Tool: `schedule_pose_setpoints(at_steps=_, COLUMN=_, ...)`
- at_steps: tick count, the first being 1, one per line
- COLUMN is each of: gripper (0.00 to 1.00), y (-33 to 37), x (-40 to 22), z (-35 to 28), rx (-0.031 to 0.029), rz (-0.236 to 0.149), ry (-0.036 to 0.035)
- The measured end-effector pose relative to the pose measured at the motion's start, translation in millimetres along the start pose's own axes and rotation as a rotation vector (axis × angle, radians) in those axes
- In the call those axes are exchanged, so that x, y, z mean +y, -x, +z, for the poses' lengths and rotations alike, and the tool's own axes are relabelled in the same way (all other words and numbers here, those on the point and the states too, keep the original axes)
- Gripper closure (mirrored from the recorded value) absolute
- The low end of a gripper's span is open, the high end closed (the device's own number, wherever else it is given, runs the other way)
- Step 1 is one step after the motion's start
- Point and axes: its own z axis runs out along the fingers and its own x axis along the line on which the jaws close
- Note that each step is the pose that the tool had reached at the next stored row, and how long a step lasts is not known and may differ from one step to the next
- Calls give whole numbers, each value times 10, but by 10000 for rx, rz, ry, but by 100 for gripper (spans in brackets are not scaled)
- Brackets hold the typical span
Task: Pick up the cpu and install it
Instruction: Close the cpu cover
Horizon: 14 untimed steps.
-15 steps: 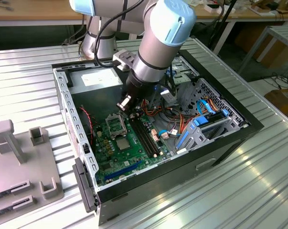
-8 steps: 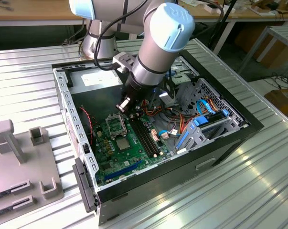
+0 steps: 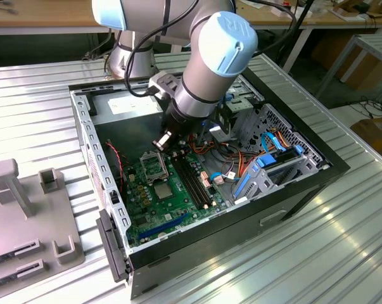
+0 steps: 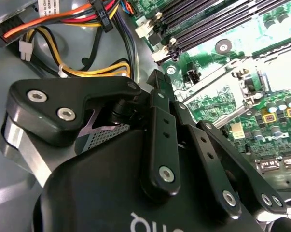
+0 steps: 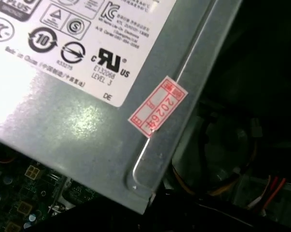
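My claw (image 3: pixel 163 142) hangs inside the open computer case (image 3: pixel 317 166), which lies on its side on the ribbed metal table (image 3: pixel 343 253). In the exterior view it is low over the green motherboard (image 3: pixel 171 202), just above the silver square-framed socket (image 3: pixel 154 168), toward the socket's far edge. I cannot tell whether my claw is apart, together or clamped on something: its black linkage crosses the second wrist view, but its tips are hidden from me. Where the cpu lies I cannot tell either.

On the board, a grey square chip (image 3: pixel 166 192) sits just beside the socket on its near side. The long black memory slots (image 3: pixel 194 180) run alongside both, on the exterior view's right. Further toward that side are a tangle of coloured cables (image 3: pixel 232 166) and a blue drive bracket (image 3: pixel 267 166), tilted against the case wall.

In the second wrist view, yellow and orange cables (image 4: pixel 87 72) loop over the grey case floor beside my linkage. Beyond it, the green board carries a metal socket frame (image 4: pixel 217 96) near the memory slots.

In the first wrist view I am close against the grey metal power supply (image 5: pixel 82 130). It carries a white printed label (image 5: pixel 92 34) and a red-and-white sticker (image 5: pixel 158 107) set across its folded edge.

On the table at the exterior view's left, close beside the case, stands a grey fixture (image 3: pixel 26 209) with upright posts.
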Motion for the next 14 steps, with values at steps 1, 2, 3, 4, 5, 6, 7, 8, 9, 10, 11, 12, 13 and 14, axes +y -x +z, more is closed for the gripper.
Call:
schedule_pose_setpoints(at_steps=1, gripper=89, y=-5, x=0, z=4, rx=-15, rz=-4, ry=33)
schedule_pose_setpoints(at_steps=2, gripper=89, y=-14, x=-2, z=8, rx=-27, rz=-7, ry=58)
schedule_pose_setpoints(at_steps=3, gripper=89, y=-21, x=-6, z=9, rx=-30, rz=-9, ry=63)
schedule_pose_setpoints(at_steps=4, gripper=89, y=-33, x=-16, z=8, rx=-29, rz=-11, ry=64)
schedule_pose_setpoints(at_steps=5, gripper=89, y=-62, x=-31, z=5, rx=-29, rz=-6, ry=63)
schedule_pose_setpoints(at_steps=6, gripper=89, y=-77, x=-37, z=4, rx=-31, rz=-10, ry=65)
schedule_pose_setpoints(at_steps=7, gripper=89, y=-86, x=-38, z=4, rx=-31, rz=-11, ry=65)
schedule_pose_setpoints(at_steps=8, gripper=89, y=-97, x=-38, z=4, rx=-32, rz=-11, ry=66)
schedule_pose_setpoints(at_steps=9, gripper=89, y=-104, x=-36, z=3, rx=-31, rz=-11, ry=67)
schedule_pose_setpoints(at_steps=10, gripper=89, y=-108, x=-36, z=-2, rx=-34, rz=-12, ry=75)
schedule_pose_setpoints(at_steps=11, gripper=89, y=-110, x=-36, z=-7, rx=-38, rz=-13, ry=82)
schedule_pose_setpoints(at_steps=12, gripper=89, y=-111, x=-35, z=-17, rx=-43, rz=-12, ry=95)
schedule_pose_setpoints(at_steps=13, gripper=89, y=-112, x=-33, z=-32, rx=-57, rz=-13, ry=121)
schedule_pose_setpoints(at_steps=14, gripper=89, y=-111, x=-31, z=-46, rx=-67, rz=-14, ry=141)
